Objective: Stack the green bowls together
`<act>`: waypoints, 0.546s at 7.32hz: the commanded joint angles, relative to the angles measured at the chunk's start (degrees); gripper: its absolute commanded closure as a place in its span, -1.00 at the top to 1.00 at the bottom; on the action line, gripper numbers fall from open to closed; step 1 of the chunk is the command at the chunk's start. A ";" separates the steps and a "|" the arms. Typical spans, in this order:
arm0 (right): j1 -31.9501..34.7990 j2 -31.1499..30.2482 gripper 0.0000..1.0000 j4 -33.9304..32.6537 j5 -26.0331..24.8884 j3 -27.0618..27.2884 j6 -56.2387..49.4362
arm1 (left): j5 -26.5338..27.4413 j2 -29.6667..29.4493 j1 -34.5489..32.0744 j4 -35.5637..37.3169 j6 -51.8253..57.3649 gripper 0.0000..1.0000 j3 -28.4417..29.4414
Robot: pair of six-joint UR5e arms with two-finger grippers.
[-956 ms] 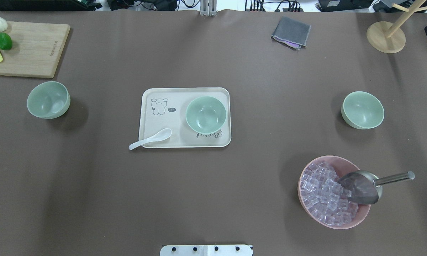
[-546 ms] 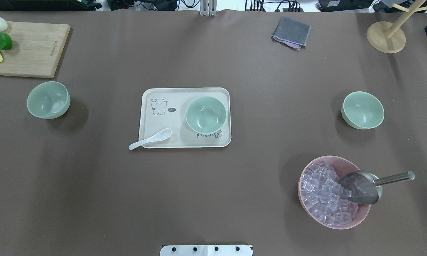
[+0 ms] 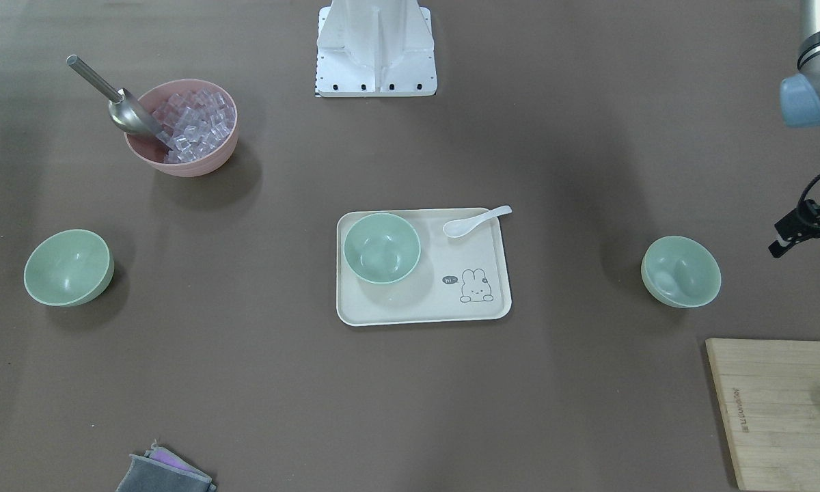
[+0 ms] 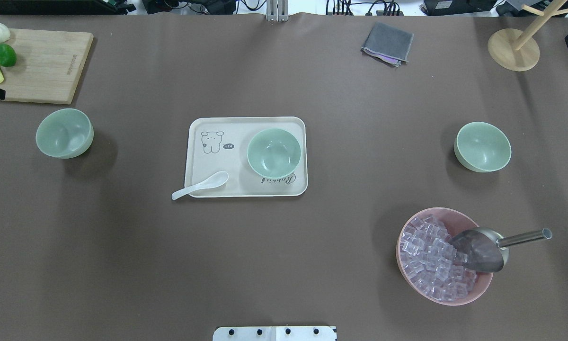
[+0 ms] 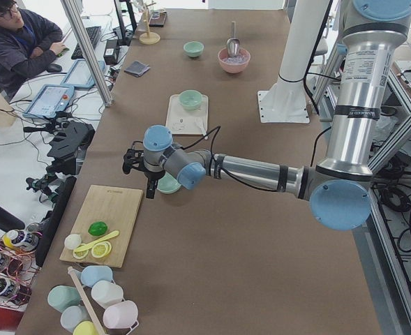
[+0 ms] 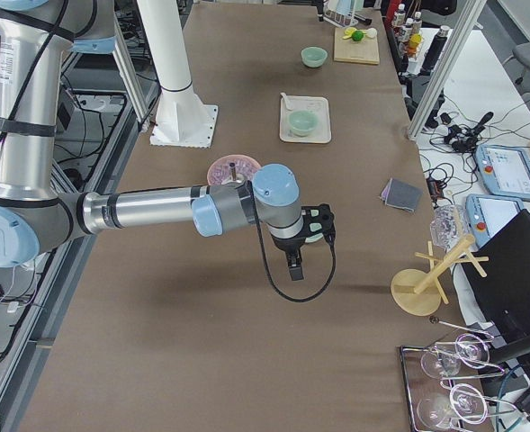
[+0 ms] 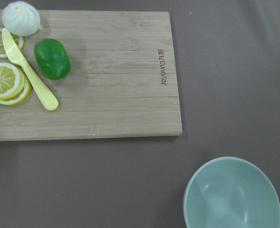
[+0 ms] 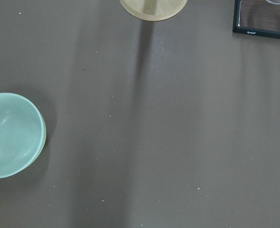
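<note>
1. Zero stacked; everything left to do.
2. Nearest: middle green bowl (image 4: 273,153) on the bunny tray (image 4: 236,132).
3. Next: right green bowl (image 4: 483,146) on the tabletop (image 4: 312,260); the right fingers (image 6: 294,267) are wide open.
4. Farthest: left green bowl (image 4: 64,132), with left fingers (image 3: 784,238) spread and empty nearby.

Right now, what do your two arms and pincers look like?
The left arm and right arm are silver tubes with pale blue joint caps. The left pincer and right pincer are black, each with a black cable looping at the wrist.
</note>
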 commanded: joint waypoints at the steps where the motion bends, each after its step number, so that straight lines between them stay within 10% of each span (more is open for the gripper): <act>1: -0.01 -0.04 0.98 0.24 0.79 -0.38 -0.08 | 3.92 -4.42 4.60 0.74 -4.29 0.95 5.28; 4: -0.01 -0.47 0.98 2.61 0.80 -1.17 -0.08 | 5.00 -5.23 7.97 -0.40 -6.33 0.68 8.02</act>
